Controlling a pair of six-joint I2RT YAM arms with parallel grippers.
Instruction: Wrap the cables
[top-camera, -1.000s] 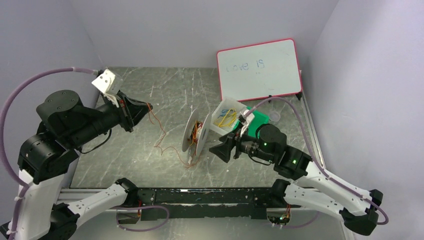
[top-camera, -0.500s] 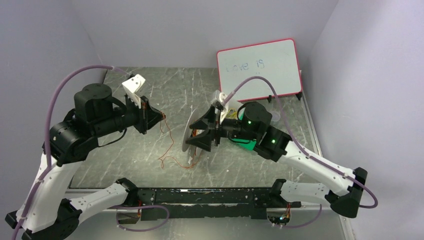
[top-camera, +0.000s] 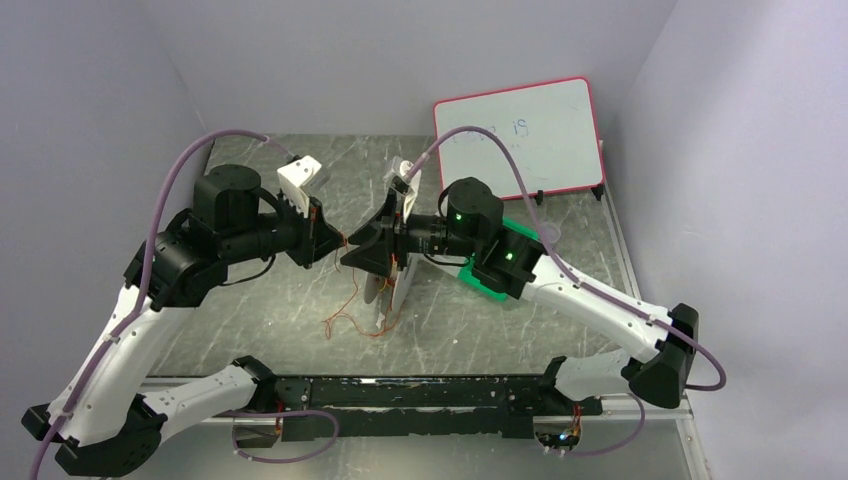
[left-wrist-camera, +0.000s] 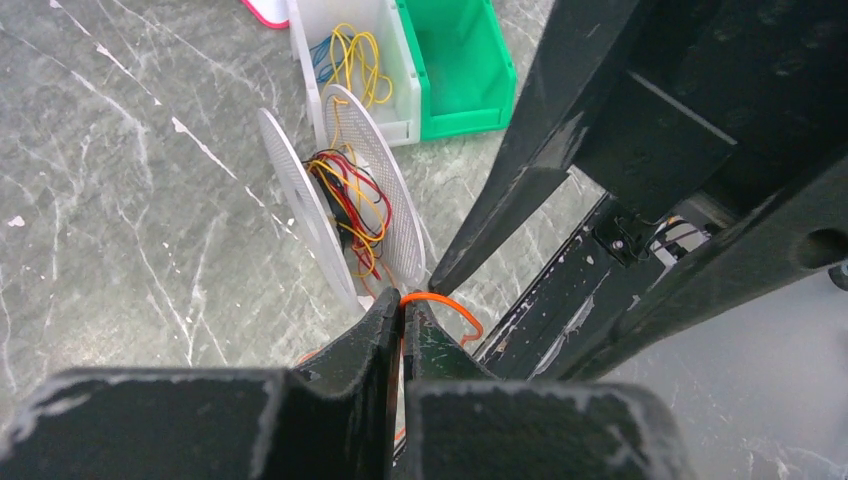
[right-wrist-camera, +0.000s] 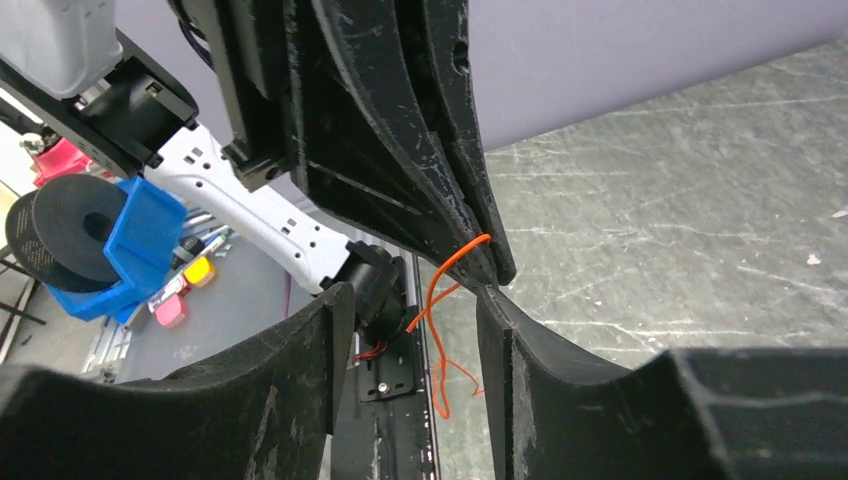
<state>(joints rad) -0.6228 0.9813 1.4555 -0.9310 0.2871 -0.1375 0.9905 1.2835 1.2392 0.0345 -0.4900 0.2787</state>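
The cable (top-camera: 352, 320) is a thin orange-red wire that trails from the table up to my left gripper (top-camera: 338, 243). My left gripper (left-wrist-camera: 403, 300) is shut on it, and a short loop of cable (left-wrist-camera: 447, 300) sticks out past the tips. The white spool (left-wrist-camera: 340, 200) stands on edge below, with red and yellow wire tangled on its hub. My right gripper (right-wrist-camera: 410, 310) faces the left one tip to tip, above the spool (top-camera: 402, 290). Its jaws stand apart, and the cable (right-wrist-camera: 437, 330) hangs in the gap without touching either finger.
A white bin (left-wrist-camera: 350, 60) with yellow and blue wire loops and a green bin (left-wrist-camera: 455, 60) sit behind the spool. A pink-framed whiteboard (top-camera: 520, 135) leans on the back wall. A black rail (top-camera: 420, 395) runs along the near table edge.
Both arms swung in towards the middle. The left gripper carried the cable end right and down; the right gripper crossed above the spool to meet it, its jaws narrowing.
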